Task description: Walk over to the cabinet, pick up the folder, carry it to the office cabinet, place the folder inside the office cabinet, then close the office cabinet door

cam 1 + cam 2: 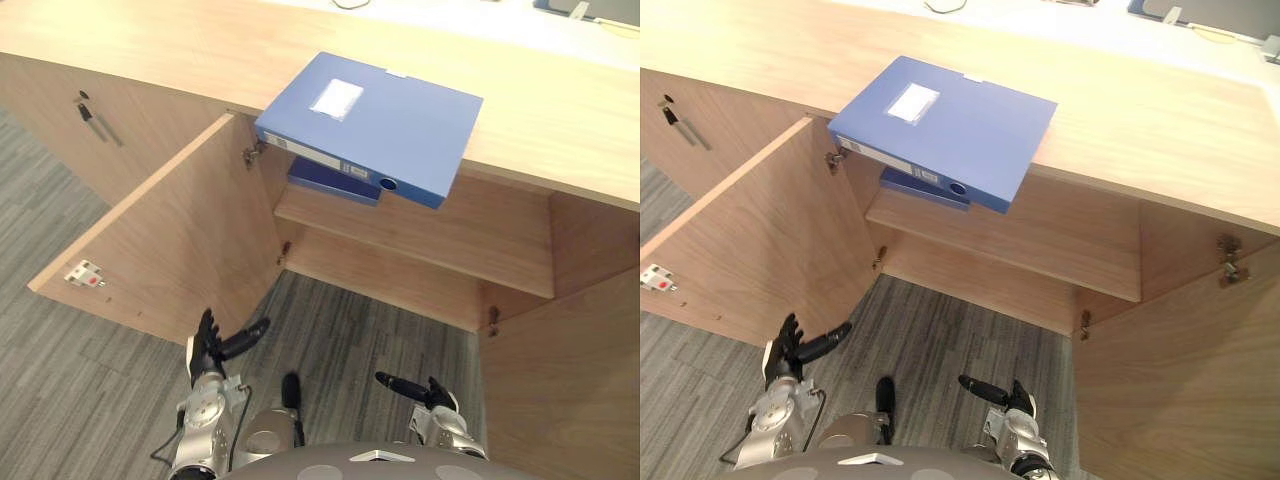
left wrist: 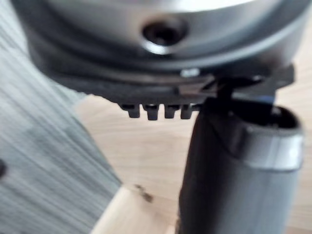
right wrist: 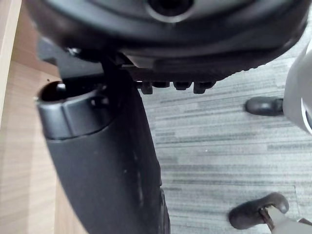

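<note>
Folder [image 1: 375, 120]: blue, flat on the cabinet [image 1: 180, 50] top, upper centre of frame, its near corner overhanging the open compartment
Second folder [image 1: 335, 180]: darker blue, on the shelf [image 1: 450, 235] just below
Doors: left door [image 1: 170, 240] and right door [image 1: 570, 380] both swung open
Left hand [image 1: 208, 345]: lower left, above the carpet [image 1: 350, 330], fingers straight, thumb spread, empty
Right hand [image 1: 437, 398]: bottom centre-right, fingers relaxed, thumb extended, empty

In the office cabinet [image 1: 560, 110], the shelf [image 1: 450, 235] is free right of a dark blue binder [image 1: 333, 180]. The left door [image 1: 170, 240] and right door [image 1: 570, 380] stand wide beside it, and the blue folder [image 1: 370, 120] overhangs above it.
</note>
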Controlling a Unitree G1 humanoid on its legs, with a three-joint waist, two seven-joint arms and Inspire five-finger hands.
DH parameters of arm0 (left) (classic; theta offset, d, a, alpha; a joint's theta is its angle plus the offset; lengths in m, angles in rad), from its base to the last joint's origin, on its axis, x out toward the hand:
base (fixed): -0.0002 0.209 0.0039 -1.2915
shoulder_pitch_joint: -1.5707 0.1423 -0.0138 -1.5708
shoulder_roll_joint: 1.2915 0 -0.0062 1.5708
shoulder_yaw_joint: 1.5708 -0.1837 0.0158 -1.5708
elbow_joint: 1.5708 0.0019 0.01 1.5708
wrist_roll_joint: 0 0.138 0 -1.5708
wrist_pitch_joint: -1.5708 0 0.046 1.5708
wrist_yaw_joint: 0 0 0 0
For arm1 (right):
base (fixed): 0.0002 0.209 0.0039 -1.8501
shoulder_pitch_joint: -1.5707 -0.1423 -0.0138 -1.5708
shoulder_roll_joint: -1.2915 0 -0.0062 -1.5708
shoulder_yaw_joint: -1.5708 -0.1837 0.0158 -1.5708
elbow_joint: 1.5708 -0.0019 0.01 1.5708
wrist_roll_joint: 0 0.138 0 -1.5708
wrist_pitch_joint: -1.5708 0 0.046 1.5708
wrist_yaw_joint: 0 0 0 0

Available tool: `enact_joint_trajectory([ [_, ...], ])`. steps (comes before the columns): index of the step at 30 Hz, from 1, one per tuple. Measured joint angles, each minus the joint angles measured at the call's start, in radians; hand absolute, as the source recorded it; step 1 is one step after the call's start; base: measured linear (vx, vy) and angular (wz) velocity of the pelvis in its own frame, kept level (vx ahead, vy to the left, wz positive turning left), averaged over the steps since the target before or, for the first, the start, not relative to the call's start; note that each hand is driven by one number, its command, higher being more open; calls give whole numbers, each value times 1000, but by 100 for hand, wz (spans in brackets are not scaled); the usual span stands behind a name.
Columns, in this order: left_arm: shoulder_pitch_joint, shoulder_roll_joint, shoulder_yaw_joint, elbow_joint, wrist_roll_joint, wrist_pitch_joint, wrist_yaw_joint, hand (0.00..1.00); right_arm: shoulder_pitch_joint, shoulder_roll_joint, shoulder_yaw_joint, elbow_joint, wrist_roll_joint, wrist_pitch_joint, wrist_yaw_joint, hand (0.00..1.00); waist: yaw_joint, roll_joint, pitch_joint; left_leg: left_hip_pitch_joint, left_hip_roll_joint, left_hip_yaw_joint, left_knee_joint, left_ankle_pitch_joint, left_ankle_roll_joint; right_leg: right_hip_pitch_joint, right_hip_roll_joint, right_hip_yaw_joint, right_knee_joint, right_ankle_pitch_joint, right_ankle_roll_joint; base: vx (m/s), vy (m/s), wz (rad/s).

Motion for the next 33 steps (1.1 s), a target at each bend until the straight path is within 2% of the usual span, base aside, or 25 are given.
enact_joint_trajectory([
  [2,1,-16,-8,-63,-124,-21,-22,100,2,1,27,-15,-35,6,2,100,-1,3,-1,2,-10,-1,-15,5,4,-4,-9,0,0,1,1,5,34,1],
  [7,34,-28,-81,-148,-398,-20,-77,100,21,-2,91,-67,-48,35,19,100,-2,3,-1,1,-13,-2,-18,-9,-3,-4,-11,-1,-2,1,1,-6,-3,0],
  [11,76,-35,-112,-228,-458,-17,-96,100,26,-5,135,-71,-101,41,27,100,-6,3,-2,-11,-12,-10,-18,-9,-4,-9,-6,-2,-12,-1,-1,-12,-8,3],
  [16,86,-58,-117,-399,-429,-20,-53,100,46,-6,172,-75,-126,43,25,100,-1,-1,-3,-26,-14,-24,-18,-2,-4,-10,0,-7,-24,-6,-9,-11,-17,9],
  [19,87,-67,-113,-470,-333,-25,-9,100,56,-4,173,-86,-152,41,23,100,1,-7,-7,-27,-15,-26,-17,11,2,-10,-1,-4,-23,-6,-9,8,-11,4],
  [21,90,-81,-108,-536,-214,-25,60,100,61,-1,173,-85,-152,40,22,100,4,-17,-13,-28,-15,-27,-14,13,3,-10,0,-1,-23,-6,-9,10,-9,4],
  [25,85,-106,-105,-697,138,-26,278,100,67,1,172,-62,-151,28,-5,100,5,-40,-34,-28,-11,-27,-14,17,1,-11,2,5,-20,-6,-9,-9,-2,-1],
  [27,74,-96,-105,-743,272,-25,375,100,67,-7,174,-37,-151,16,-19,100,5,-36,-44,-30,-9,-25,-17,17,0,-16,3,26,-17,-6,-9,-61,-2,-5],
  [29,30,-57,-105,-761,446,-16,479,100,58,-25,177,-6,-152,10,-30,100,9,-17,-59,-42,-1,-27,-18,12,-7,-34,9,27,-4,-6,-9,-95,7,-1],
  [31,-21,3,-105,-762,572,11,529,100,56,-44,192,19,-153,7,-31,100,13,-6,-66,-46,6,-28,-18,15,-9,-38,15,28,-2,-6,-9,-86,0,-3],
  [33,-67,74,-115,-769,679,44,542,100,56,-58,203,30,-155,0,-31,100,11,3,-71,-45,10,-27,-18,16,-10,-39,18,39,-5,-6,-9,-106,-3,-8],
])
